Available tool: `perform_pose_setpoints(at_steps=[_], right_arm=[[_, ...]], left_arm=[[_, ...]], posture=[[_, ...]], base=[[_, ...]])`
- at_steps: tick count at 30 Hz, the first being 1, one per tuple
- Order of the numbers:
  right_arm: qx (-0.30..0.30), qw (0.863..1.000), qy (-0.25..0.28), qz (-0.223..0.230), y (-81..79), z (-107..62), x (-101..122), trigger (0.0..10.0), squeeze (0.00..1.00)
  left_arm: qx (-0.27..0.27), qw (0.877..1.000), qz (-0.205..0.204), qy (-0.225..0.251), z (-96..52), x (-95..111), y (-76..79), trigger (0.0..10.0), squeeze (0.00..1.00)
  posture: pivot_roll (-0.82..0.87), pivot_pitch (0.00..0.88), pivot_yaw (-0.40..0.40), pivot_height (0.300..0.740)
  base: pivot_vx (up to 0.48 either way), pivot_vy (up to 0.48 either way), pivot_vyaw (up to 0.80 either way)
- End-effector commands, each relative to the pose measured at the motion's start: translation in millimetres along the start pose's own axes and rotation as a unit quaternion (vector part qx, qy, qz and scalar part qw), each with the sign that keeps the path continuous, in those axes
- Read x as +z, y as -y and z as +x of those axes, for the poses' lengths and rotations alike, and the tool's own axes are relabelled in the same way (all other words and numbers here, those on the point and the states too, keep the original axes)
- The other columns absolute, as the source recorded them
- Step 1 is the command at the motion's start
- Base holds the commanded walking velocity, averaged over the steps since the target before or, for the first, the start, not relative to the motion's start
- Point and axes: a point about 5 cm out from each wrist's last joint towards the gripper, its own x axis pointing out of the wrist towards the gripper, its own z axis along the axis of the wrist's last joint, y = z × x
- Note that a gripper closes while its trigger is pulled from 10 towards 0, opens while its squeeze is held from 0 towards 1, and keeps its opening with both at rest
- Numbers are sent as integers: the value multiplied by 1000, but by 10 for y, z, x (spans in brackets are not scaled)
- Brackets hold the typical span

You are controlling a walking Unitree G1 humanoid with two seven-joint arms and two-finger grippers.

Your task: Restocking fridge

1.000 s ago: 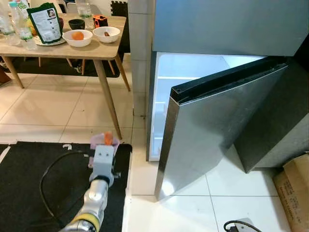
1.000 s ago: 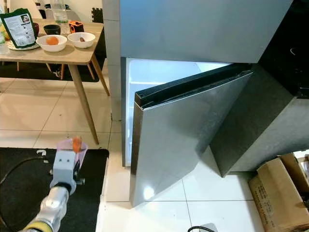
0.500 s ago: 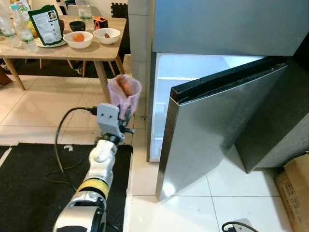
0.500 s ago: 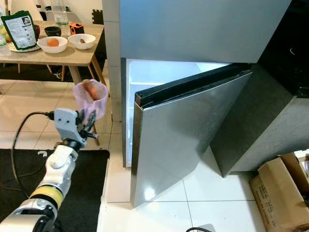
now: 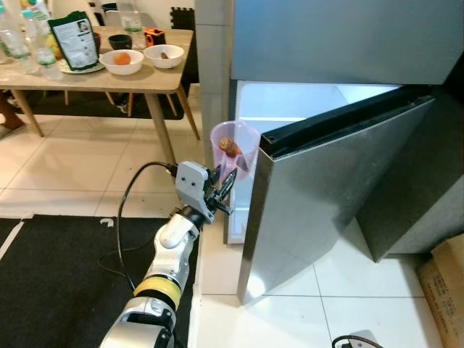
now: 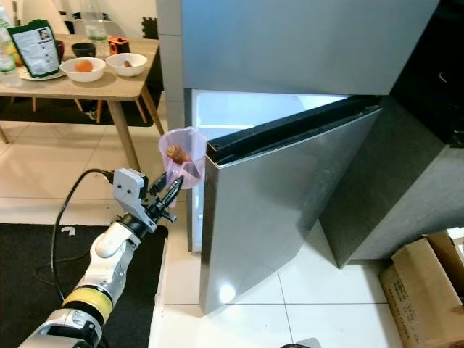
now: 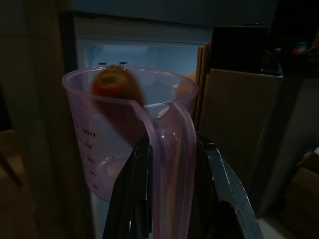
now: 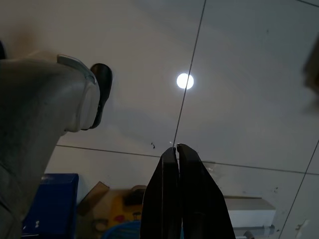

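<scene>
- Left claw pinching the handle of a pink measuring jug, raised just beside the edge of the half-open fridge door.
- Orange-brown food item inside the jug; kind unclear.
- Lit fridge interior right behind the jug.
- Right claw pressed together, above tiled floor.
- Wooden counter at far left, carrying two white bowls.

Left arm: silver, raised and stretched forward and up from the lower left, black cable looping off the wrist.
Left gripper: both black fingers clamped on the handle of a pink measuring cup, held upright.
Right gripper: fingers pressed together, tips touching, pointing down at the floor.
</scene>
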Motion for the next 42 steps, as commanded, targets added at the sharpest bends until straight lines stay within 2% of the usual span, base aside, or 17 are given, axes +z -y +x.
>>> perform_pose_setpoints(at_steps=[1,2,5,8,13,14,21,26,29,31,32,35,38,42], right_arm=[[-4,1000,-8,1,-2,-8,-60,10000,0],[-4,1000,-8,1,-2,-8,-60,10000,0],[-3,1000,-7,1,-6,-7,-57,10000,0],[-3,1000,-7,-1,-7,-7,-55,10000,0],[-2,1000,-6,-3,-6,-6,-48,10000,0],[-2,1000,-6,-3,-6,-6,-48,10000,0],[-3,1000,-11,-6,-8,-12,-86,10000,0],[-1,1000,-11,-13,-6,-11,-79,10000,0],[-1,1000,-6,-13,0,-9,-58,10000,0],[1,1000,-3,-12,-3,-7,-46,10000,0],[7,1000,-1,-17,-23,-5,-38,10000,0],[12,1000,0,-23,-41,-3,-35,10000,0],[42,997,25,-57,-130,9,60,10000,0],[73,993,54,-82,-201,16,177,10000,0]], left_arm=[[-45,999,-17,11,66,17,169,10000,0],[-45,999,-17,11,66,17,169,10000,0],[-92,994,-49,21,87,25,345,10000,0],[-117,990,-68,27,96,39,430,10000,0],[-200,971,-124,45,86,112,705,10000,0],[-200,971,-124,45,86,112,705,10000,0],[-271,948,-160,43,12,145,932,10000,0],[-284,943,-172,38,-30,168,950,10000,0],[-273,945,-176,38,-50,189,902,10000,0],[-256,951,-171,32,-55,169,829,10000,0],[-234,958,-164,22,-64,135,740,10000,0],[-224,961,-162,19,-74,128,691,10000,0],[-176,973,-149,8,-111,68,515,10000,0],[-139,980,-143,1,-136,31,403,10000,0]], posture=[[-44,58,-44,740],[-44,58,-44,740],[-44,62,-45,740],[-44,61,-46,740],[-43,63,-47,740],[-43,63,-47,740],[-42,69,-50,740],[-47,65,-52,740],[-51,71,-51,740],[-52,73,-51,740],[-50,77,-52,740],[-50,78,-53,740],[-55,73,-50,740],[-56,71,-50,740]], base=[[0,0,0],[0,0,0],[0,0,0],[0,0,0],[0,0,0],[0,0,0],[0,0,0],[0,0,0],[0,0,0],[0,0,0],[0,0,0],[0,0,0],[0,0,0],[0,0,0]])
